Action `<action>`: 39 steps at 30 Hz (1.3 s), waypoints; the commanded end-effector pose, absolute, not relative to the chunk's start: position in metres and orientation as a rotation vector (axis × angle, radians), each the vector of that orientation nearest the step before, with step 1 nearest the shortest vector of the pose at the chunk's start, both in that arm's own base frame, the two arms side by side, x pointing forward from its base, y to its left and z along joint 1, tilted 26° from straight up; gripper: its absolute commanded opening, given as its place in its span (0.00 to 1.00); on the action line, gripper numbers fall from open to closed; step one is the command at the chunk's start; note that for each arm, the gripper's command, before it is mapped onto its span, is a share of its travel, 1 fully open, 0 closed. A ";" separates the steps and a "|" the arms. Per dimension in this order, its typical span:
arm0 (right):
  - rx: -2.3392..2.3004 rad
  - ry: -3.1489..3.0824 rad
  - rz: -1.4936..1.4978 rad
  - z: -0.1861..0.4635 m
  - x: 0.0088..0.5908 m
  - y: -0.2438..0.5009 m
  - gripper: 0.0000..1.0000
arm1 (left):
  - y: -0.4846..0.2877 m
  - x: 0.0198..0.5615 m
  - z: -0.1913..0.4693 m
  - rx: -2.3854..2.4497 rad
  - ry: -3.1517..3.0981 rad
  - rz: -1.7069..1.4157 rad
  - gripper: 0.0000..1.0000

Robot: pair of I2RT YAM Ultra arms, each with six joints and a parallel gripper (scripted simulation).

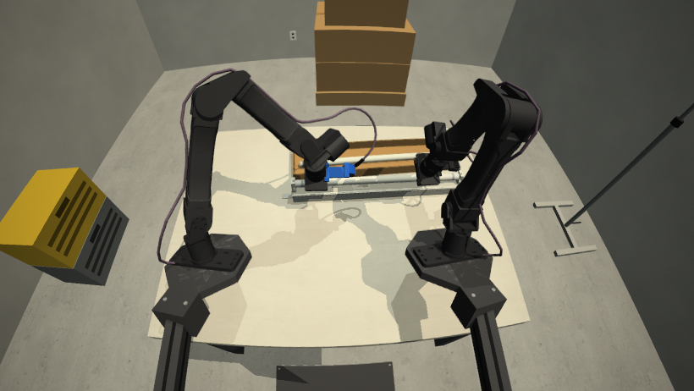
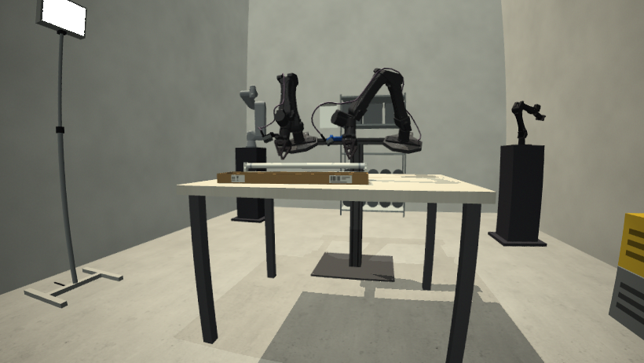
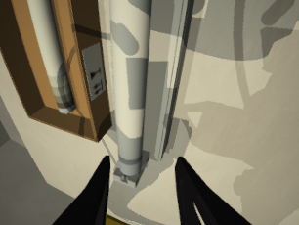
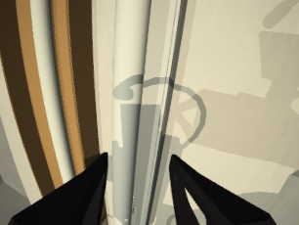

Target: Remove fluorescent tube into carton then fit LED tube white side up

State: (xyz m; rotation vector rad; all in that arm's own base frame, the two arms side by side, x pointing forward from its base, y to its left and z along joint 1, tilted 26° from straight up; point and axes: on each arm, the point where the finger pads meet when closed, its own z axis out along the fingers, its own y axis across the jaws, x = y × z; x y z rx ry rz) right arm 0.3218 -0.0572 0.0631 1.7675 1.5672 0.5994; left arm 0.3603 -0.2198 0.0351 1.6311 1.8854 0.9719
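Light fixture point(image 1: 369, 195) point(image 2: 245, 166) point(image 3: 158, 98) point(image 4: 157, 49) carries tube point(image 1: 378, 180) point(image 2: 306, 166) point(image 3: 129, 88) point(image 4: 128, 64); carton point(image 1: 383, 144) point(image 2: 279, 177) point(image 3: 64, 128) point(image 4: 61, 29) nearer worktop's point(image 1: 311, 300) point(image 2: 338, 193) point(image 3: 234, 147) point(image 4: 220, 73) far edge. Left tool point(image 1: 315, 188) point(image 2: 349, 157) point(image 3: 143, 157), right tool point(image 1: 426, 182) point(image 2: 282, 157) point(image 4: 139, 156) above, fingers apart, both empty.

Legible words, brands or numbers: none. Markings are limited to printed labels on the carton point(image 1: 388, 147) point(image 2: 288, 177) point(image 3: 103, 128) point(image 4: 61, 44).

Exterior view, long outer wall: two pale labels are affixed, well apart. The barcode label point(image 2: 340, 178) carries dark vertical bars, with fine print lines beside them that are too small to read. The smaller label point(image 2: 237, 178), near the opposite end of the same wall, carries small dark symbols; their detail cannot be resolved.

Left wrist view, long outer wall: the handling label point(image 3: 94, 73) shows a pair of arrows and, beside them, a dark stemmed symbol resembling a glass.
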 end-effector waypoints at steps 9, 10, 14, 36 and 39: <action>1.837 1.621 0.523 0.063 0.329 -0.057 0.49 | -0.226 0.369 0.033 1.706 1.943 0.903 0.49; 1.851 1.633 0.509 0.062 0.329 -0.057 0.49 | -0.226 0.370 0.032 1.735 1.947 0.894 0.49; 1.923 1.674 0.440 0.061 0.332 -0.060 0.49 | -0.228 0.373 0.029 1.807 2.001 0.828 0.49; 2.047 1.782 0.300 0.073 0.357 -0.059 0.49 | -0.229 0.393 0.038 1.911 2.148 0.633 0.49; 2.066 1.802 0.274 0.073 0.357 -0.058 0.49 | -0.223 0.393 0.029 1.940 2.193 0.604 0.49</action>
